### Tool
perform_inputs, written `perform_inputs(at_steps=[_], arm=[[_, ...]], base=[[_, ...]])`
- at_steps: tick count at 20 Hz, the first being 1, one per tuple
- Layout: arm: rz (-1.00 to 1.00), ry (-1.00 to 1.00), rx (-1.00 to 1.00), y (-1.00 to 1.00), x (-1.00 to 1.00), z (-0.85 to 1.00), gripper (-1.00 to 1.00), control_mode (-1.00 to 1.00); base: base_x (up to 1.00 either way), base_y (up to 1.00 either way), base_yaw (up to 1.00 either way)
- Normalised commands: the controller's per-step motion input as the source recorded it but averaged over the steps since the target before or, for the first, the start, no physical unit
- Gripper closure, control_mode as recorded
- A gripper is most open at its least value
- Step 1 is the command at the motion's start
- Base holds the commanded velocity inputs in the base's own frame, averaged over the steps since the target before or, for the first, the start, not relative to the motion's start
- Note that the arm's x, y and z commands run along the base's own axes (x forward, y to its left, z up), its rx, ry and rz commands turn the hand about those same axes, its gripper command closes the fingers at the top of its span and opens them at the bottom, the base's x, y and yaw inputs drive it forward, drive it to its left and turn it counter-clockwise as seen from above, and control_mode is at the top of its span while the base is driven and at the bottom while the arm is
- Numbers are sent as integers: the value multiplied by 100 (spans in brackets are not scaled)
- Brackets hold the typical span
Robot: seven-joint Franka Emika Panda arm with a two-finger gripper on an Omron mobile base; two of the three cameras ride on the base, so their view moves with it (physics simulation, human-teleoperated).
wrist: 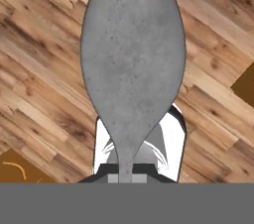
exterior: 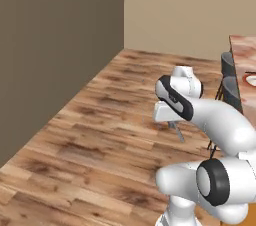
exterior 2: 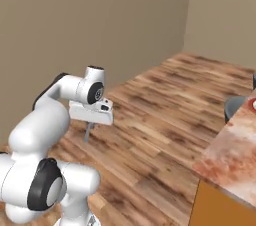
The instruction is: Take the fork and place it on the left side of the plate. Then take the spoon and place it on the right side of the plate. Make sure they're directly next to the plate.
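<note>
White robot arm's gripper [wrist: 126, 177] clamped on the silver spoon [wrist: 133, 59], bowl hanging above the wooden floor [exterior: 100, 130], beside the table [exterior 2: 230, 155]

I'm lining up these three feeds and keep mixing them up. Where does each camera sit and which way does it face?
Left base view: behind the arm on its left, looking forward and down at the wood floor; the arm rises lower right, with the table at right.
Right base view: behind on the right; the arm rises lower left.
Hand view: on the hand, looking along the gripper at the floor, past the spoon.
Both base views share the gripper holding the spoon.
</note>
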Motion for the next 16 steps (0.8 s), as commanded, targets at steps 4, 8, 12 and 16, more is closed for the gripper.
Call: perform_inputs(at_steps=[4,8,12,16], arm=[[0,0,0,0,0,0,100,100],[0,0,0,0,0,0,100,100],[0,0,0,0,0,0,100,100],[0,0,0,0,0,0,100,100]], base=[[100,91,-63],[100,89,-63],[100,89,-63],[95,86,-67]])
